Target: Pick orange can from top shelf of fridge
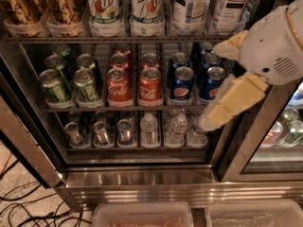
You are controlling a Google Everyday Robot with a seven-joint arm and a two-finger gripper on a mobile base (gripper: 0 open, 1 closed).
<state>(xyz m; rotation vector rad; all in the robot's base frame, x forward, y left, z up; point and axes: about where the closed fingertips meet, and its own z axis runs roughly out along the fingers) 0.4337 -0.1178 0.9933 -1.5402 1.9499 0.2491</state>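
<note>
Item: orange can, coppery, with script lettering, stood upright at the far left of the top shelf of the fridge, seated in a clear cup tray. A second can of the same kind stood just beside it on its right, and the tops of both were cut off by the frame. Next along the same shelf: two 7up cans, then two tea containers. Shelf below: green cans, Coca-Cola cans, Pepsi cans. Far right: the gripper, hanging before the fridge's right post, level with the middle shelf and well apart from the orange can; jaws were wide, with nothing between them. Step in hand, by judgement: the approach, grasp not yet begun. The next move called for travel upward and well to the left, then a straight reach in, so that the jaws straddled the can without knocking its neighbours.
</note>
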